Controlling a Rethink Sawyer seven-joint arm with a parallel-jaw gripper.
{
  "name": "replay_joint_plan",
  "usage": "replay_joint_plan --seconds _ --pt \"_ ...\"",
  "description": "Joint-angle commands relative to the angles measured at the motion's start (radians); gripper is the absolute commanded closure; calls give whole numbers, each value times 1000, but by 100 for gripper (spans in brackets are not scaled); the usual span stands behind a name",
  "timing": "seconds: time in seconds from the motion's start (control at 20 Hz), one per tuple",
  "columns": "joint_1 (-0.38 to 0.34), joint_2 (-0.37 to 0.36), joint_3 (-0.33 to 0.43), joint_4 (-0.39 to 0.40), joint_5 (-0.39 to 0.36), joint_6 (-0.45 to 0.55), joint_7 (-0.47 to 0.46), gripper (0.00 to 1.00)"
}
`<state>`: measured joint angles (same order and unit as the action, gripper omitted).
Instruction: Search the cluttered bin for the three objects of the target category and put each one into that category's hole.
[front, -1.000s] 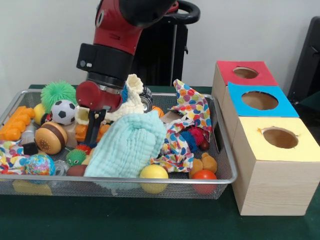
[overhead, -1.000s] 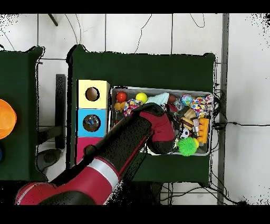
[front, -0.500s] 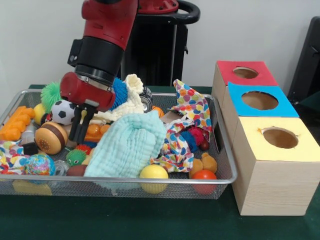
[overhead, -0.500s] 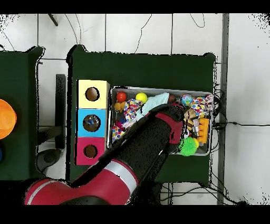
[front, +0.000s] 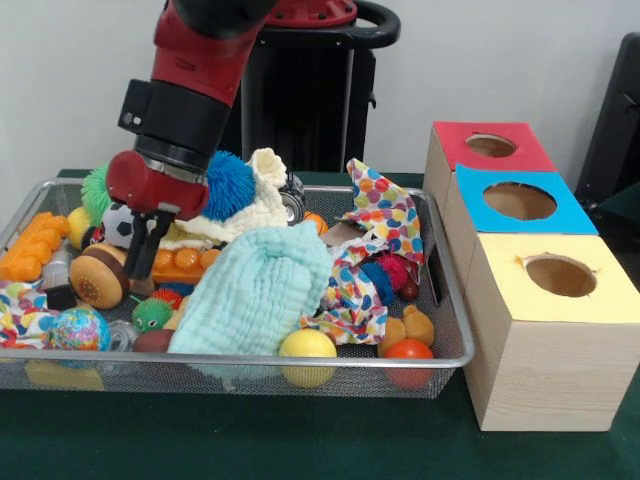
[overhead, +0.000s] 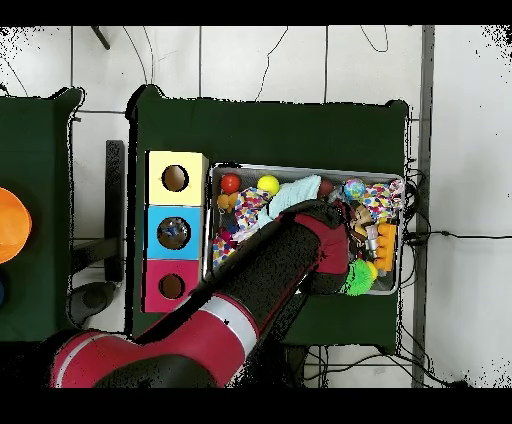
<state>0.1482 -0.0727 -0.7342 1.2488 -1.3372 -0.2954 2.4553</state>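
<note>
Sliding toward the burger-toy end since a second ago, the red and black arm's gripper (front: 143, 268) now dips beside the brown burger toy (front: 101, 275) in the silver wire-mesh bin (front: 300, 359), fingers apparently together, holding nothing. The search continues: a crushed clear bottle shows beside the globe ball; the mint-green cloth (front: 260, 290) may hide others.

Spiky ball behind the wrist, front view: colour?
Blue spiky ball, clearest in the front view, beside the cream knit cloth.

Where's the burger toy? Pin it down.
Front view: the burger toy lies at the bin's left, just left of the gripper, below the soccer ball.
</note>
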Motion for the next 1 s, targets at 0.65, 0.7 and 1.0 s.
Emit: replay_joint_plan --seconds 0.65,0.7,1.0 --pt "-164 15 402 -3 14 320 -57 100" --pt "-147 35 377 -23 1 283 -2 100" --pt "-199 102 238 12 542 -218 -387 100"
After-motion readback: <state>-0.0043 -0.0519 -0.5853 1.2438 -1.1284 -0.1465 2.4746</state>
